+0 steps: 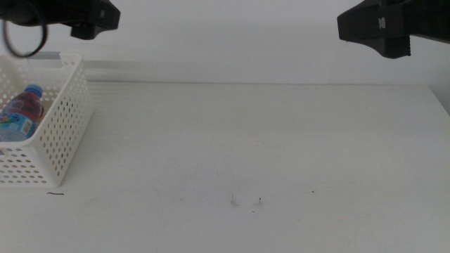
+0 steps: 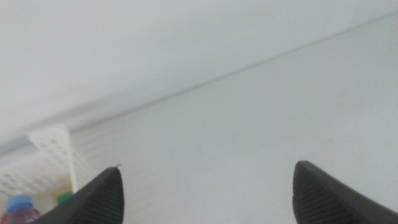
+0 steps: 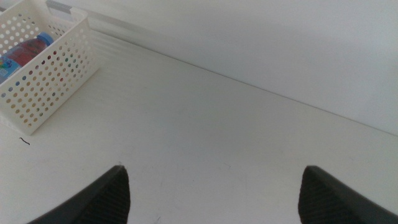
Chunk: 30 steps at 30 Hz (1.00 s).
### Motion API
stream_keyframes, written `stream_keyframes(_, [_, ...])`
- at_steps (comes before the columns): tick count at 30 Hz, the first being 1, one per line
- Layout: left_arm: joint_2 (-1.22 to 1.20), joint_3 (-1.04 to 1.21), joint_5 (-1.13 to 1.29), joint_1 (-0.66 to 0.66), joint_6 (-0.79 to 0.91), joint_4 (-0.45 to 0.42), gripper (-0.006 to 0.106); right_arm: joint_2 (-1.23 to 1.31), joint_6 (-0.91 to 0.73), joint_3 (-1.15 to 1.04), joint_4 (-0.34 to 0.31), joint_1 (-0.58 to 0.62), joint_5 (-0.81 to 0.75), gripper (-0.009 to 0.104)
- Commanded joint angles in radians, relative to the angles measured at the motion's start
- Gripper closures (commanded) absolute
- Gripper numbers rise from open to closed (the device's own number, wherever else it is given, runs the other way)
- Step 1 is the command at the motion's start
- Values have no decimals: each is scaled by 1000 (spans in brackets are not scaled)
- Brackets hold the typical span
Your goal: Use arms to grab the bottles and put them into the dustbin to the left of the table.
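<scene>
My left pincer point(image 2: 205, 193) and right pincer point(image 3: 214, 193) hang wide and empty above the counter point(image 1: 267, 147); a blue-capped bottle point(image 1: 21, 112) lies inside the dustbin point(image 1: 60, 133) at the counter's left edge, apparently delivered.

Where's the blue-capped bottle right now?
The blue-capped bottle lies inside the dustbin at the table's left edge in the middle view, below the raised left gripper.

Left claw point(image 2: 208, 193), jaws spread wide, above the white bench point(image 2: 261, 124); perforated dustbin point(image 2: 53, 155) holds a blue-capped bottle point(image 2: 20, 208).
</scene>
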<state>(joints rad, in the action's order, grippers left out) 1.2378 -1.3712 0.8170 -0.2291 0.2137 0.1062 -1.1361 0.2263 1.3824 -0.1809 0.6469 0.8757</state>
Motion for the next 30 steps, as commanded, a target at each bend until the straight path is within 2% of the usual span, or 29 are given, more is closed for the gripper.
stream_keyframes(1, [-67, 29, -40, -53, -95, -106, 10, 3, 1, 5, -8, 3, -7, 3])
stream_keyframes(3, [-101, 29, -26, -60, -122, -131, 10, 3, 1, 5, -8, 3, -7, 3])
stream_keyframes(18, [-182, 29, -30, -60, -106, -134, 10, 3, 1, 5, -8, 3, -7, 3])
stream_keyframes(19, [-182, 29, -30, -60, -106, -134, 10, 3, 1, 5, 12, -3, -7, 3])
stream_keyframes(22, [-215, 70, -43, -47, -106, -122, 10, 17, 1, -12, 4, -70, -21, 3])
stream_keyframes(24, [-268, 149, -75, -7, -106, -106, 10, 48, 1, -62, 29, -161, -75, 3])
stream_keyframes(28, [-420, 437, -263, 134, -106, -19, 10, 174, 1, -285, 175, -375, -261, 3])
stream_keyframes(30, [-504, 569, -354, 204, -106, 33, 10, 263, 1, -426, 227, -456, -379, 3])
